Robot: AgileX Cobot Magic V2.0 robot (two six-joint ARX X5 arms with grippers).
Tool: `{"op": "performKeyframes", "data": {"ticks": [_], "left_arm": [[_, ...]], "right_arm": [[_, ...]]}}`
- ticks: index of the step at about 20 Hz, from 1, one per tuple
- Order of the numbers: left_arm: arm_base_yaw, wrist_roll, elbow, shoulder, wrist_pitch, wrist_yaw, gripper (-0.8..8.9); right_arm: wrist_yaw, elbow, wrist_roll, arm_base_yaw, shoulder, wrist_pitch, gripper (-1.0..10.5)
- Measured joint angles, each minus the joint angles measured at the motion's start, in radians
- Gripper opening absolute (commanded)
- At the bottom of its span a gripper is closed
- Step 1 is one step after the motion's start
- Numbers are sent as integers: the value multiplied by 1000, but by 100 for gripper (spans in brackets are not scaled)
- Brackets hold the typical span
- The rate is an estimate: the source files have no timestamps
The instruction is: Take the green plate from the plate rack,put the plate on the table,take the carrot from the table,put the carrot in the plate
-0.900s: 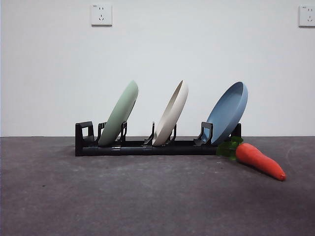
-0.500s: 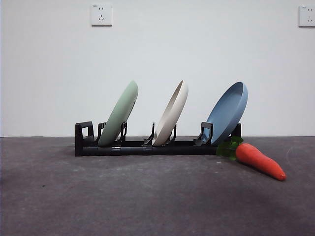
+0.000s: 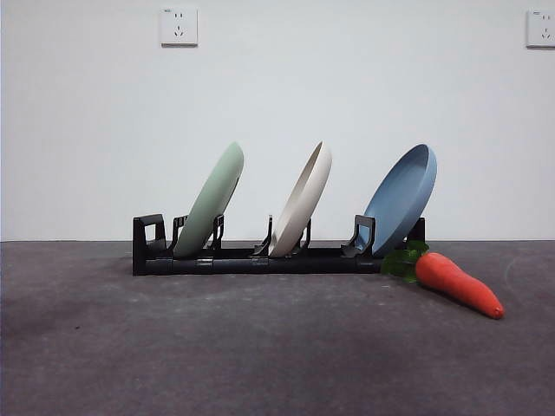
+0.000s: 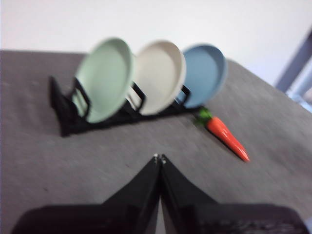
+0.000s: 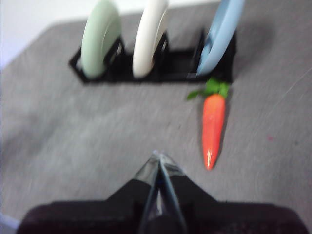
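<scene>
The green plate (image 3: 211, 198) leans in the leftmost slot of the black plate rack (image 3: 260, 258); it also shows in the left wrist view (image 4: 104, 78) and the right wrist view (image 5: 100, 36). The carrot (image 3: 457, 282) lies on the table (image 3: 260, 347) just right of the rack, leaves toward the rack, also visible in the wrist views (image 4: 227, 138) (image 5: 213, 124). My left gripper (image 4: 159, 158) is shut and empty, well short of the rack. My right gripper (image 5: 158, 156) is shut and empty, high above the table and well short of the carrot. Neither gripper shows in the front view.
A cream-white plate (image 3: 303, 201) stands in the middle slot and a dusty-blue plate (image 3: 401, 197) in the right slot. A white wall with two sockets (image 3: 179, 26) stands behind. The table's right edge and a frame (image 4: 297, 73) show in the left wrist view.
</scene>
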Motion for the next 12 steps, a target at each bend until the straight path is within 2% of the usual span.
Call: {"op": "performKeyframes", "data": {"ticks": [4, 7, 9, 11, 12], "left_arm": [[0, 60, 77, 61, -115, 56, -8], [0, 116, 119, 97, -208, 100, -7], [0, 127, 119, 99, -214, 102, 51], [0, 123, 119, 99, -214, 93, 429], [0, 117, 119, 99, -214, 79, 610]], "right_arm": [[-30, 92, -85, 0, 77, -142, -11], [-94, 137, -148, 0, 131, -251, -8], [-94, 137, -162, 0, 142, -256, 30], [-93, 137, -167, 0, 145, -255, 334], [-93, 137, -167, 0, 145, -255, 544]]}}
